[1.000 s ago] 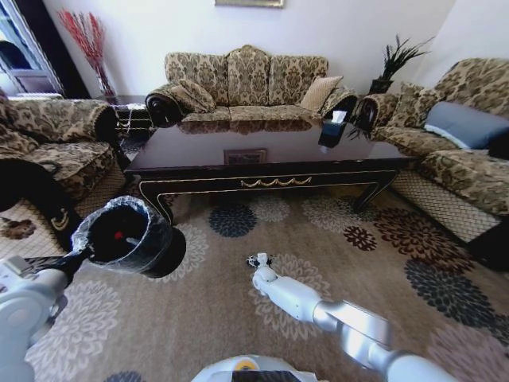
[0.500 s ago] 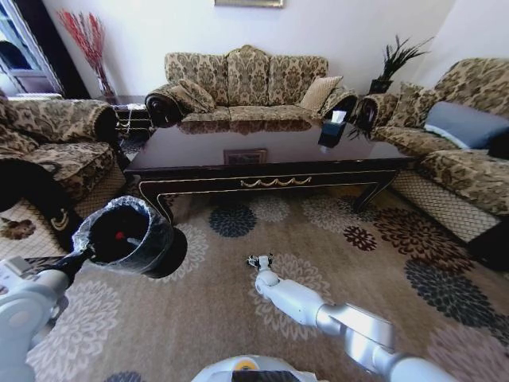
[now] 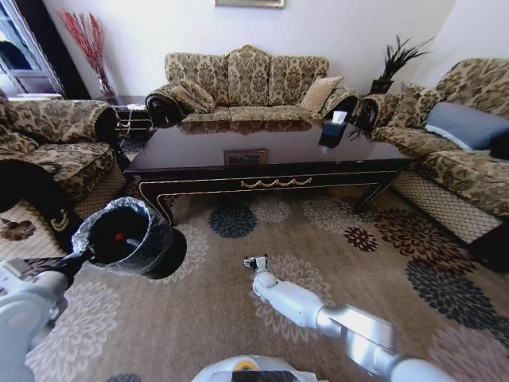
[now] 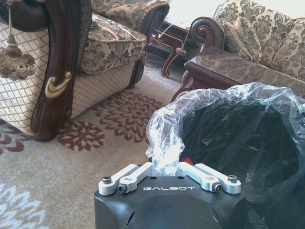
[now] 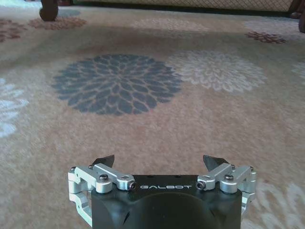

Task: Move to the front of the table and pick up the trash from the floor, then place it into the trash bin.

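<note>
Carpet ahead of right gripper (image 5: 161, 164): open floor (image 5: 157, 109), flat, nothing lying in the gap between its spread fingers.
Far side: the table (image 3: 270, 171) runs across, its legs and apron closing that way.
Left: trash bin (image 3: 123, 235) held up by left gripper (image 4: 164, 174), blocking that side.
Flanks: sofas (image 3: 469, 171) hem both ends.
Bin mouth: open from above, bag (image 4: 167, 138) bunched over the rim.

Living room: white wall (image 3: 159, 28), beige medallion carpet (image 3: 238, 294). Three brocade sofas, at the back (image 3: 246, 83), left (image 3: 48, 143) and right (image 3: 461, 135), ring a dark wooden coffee table (image 3: 262, 151). Red branches in a vase (image 3: 89, 48) and a potted plant (image 3: 394, 64) stand in the far corners.
</note>
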Motion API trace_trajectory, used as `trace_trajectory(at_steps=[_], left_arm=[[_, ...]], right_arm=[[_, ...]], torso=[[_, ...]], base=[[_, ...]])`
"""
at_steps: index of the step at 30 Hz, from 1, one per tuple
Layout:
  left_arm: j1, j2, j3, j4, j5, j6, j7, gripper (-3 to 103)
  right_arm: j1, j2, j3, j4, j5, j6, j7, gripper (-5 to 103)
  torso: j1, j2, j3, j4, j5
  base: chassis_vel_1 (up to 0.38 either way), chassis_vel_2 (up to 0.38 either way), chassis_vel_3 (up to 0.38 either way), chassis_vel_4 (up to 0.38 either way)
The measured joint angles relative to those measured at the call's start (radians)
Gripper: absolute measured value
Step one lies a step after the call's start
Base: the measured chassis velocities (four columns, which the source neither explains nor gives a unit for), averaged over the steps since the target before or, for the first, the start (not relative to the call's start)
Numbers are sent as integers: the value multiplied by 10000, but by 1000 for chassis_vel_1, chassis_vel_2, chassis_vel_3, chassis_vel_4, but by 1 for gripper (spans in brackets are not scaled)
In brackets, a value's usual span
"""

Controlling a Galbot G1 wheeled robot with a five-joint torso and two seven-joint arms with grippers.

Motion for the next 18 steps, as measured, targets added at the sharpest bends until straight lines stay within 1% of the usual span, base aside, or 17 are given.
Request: trace_trajectory(at_steps=[4, 8, 18], left_arm=[[0, 7, -2, 15, 3, -3, 1, 3], [-10, 30, 1, 16, 3, -5, 8, 3], [-35, 29, 23, 68, 29, -10, 28, 3]], right_arm=[[22, 45, 12, -27, 93, 53, -44, 100], [24, 112, -27, 61, 354, -177, 79, 100], [38, 101, -365, 85, 375, -69, 52, 100]], torso=[[0, 0, -1, 0, -1], [-1, 0, -1, 0, 0], [-1, 0, -2, 1, 0]], base=[[0, 0, 0, 0], [0, 0, 0, 0], [-8, 9, 10, -7]])
